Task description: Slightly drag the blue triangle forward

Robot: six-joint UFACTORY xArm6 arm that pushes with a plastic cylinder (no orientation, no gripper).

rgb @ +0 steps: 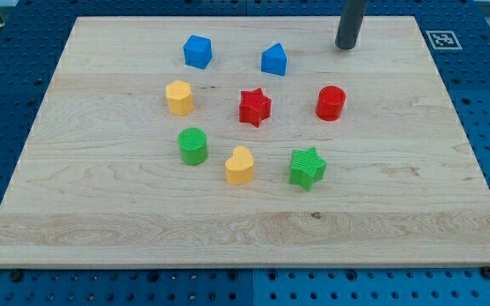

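The blue triangle (274,59) sits on the wooden board (100,204) near the view's top, right of centre-left. A blue cube (198,51) lies to its left. My tip (345,47) touches the board near the view's top edge, to the right of the blue triangle and a little higher, with a clear gap between them. The rod rises out of the view's top.
A yellow hexagonal block (179,98), a red star (254,107) and a red cylinder (331,103) form a middle row. A green cylinder (193,145), a yellow heart (240,166) and a green star (307,167) lie lower. A marker tag (443,39) sits at the board's top right corner.
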